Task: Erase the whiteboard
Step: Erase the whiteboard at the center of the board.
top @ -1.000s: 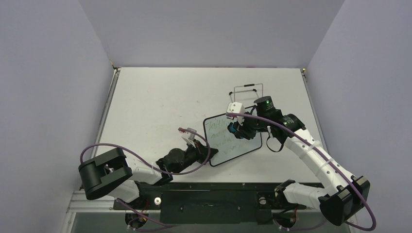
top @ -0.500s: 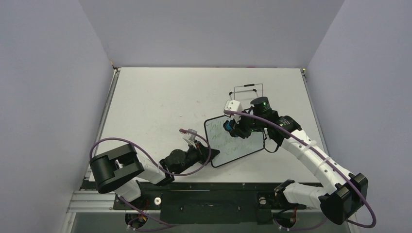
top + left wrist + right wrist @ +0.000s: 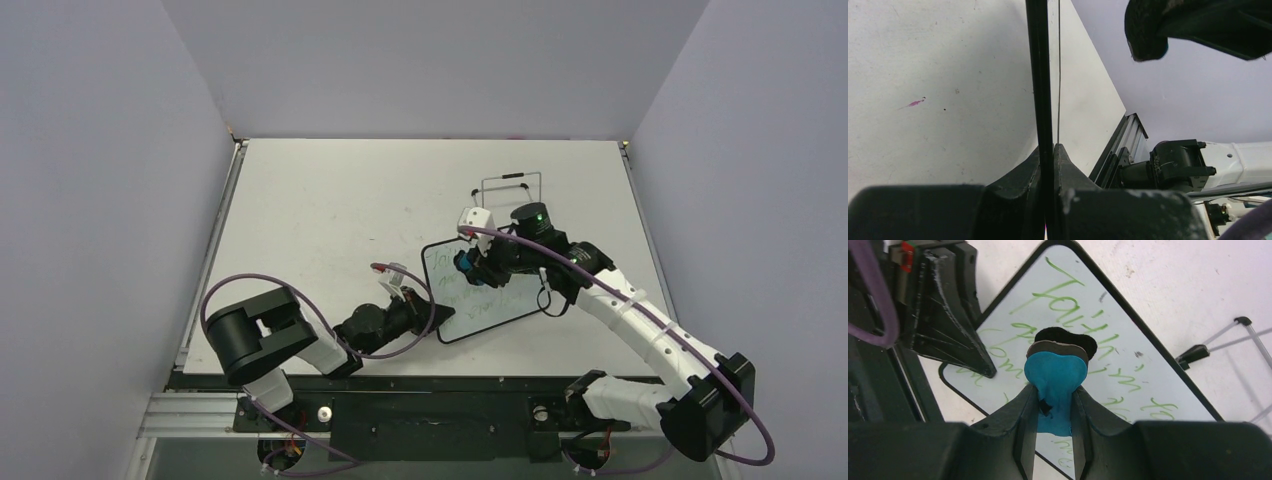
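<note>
We see the left pincer [image 3: 1047,152] pressed together on the thin black frame of the whiteboard [image 3: 482,292], gripping its left edge near a corner. From these fingers the board stretches away toward the right arm. The right pincer [image 3: 1055,390] pinches a blue eraser [image 3: 1055,371] between its two fingers, dark felt end forward, directly over the board's face. Beneath and beyond that pincer, green handwriting [image 3: 1070,307] covers the white surface in several lines; whether the felt touches it we cannot tell. The board sits on the pale table [image 3: 320,210]; whether it lies flat we cannot tell. Past the right pincer, beyond the board's far edge, a thin wire stand [image 3: 511,189] rests on the table.
</note>
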